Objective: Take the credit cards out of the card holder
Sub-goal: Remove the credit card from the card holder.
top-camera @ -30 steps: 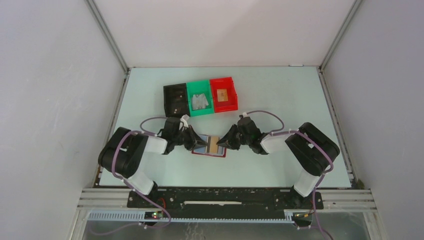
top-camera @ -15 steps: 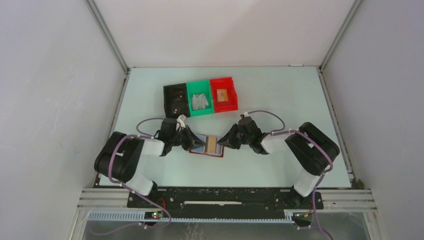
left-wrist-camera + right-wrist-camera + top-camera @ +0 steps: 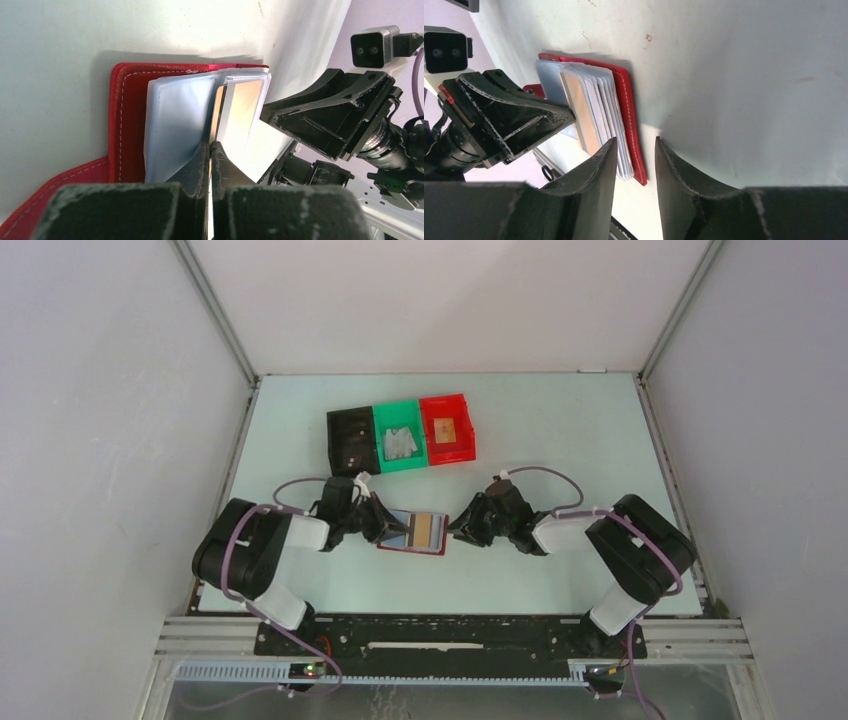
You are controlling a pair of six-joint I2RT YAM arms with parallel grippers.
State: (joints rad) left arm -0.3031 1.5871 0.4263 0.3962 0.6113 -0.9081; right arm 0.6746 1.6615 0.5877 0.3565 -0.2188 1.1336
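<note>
The dark-red card holder (image 3: 410,549) lies open on the table between my grippers, its clear sleeves fanned out. It also shows in the left wrist view (image 3: 127,115) and the right wrist view (image 3: 630,100). A tan card (image 3: 427,530) sits in a raised sleeve (image 3: 242,110). A light blue card (image 3: 175,130) lies flat beneath it. My left gripper (image 3: 388,528) is shut on the thin edge of the tan card's sleeve (image 3: 210,145). My right gripper (image 3: 455,531) is open, its jaws either side of the holder's right edge (image 3: 636,145), touching nothing. No grey striped card shows in the holder.
Three small bins stand in a row behind the holder: black (image 3: 349,440), green (image 3: 399,437) with grey pieces inside, red (image 3: 446,429) with a tan piece inside. Cage walls close in the table on the left, right and back.
My right gripper has drawn back a little to the right, away from the sleeves. The card holder and my left gripper have shifted slightly left.
</note>
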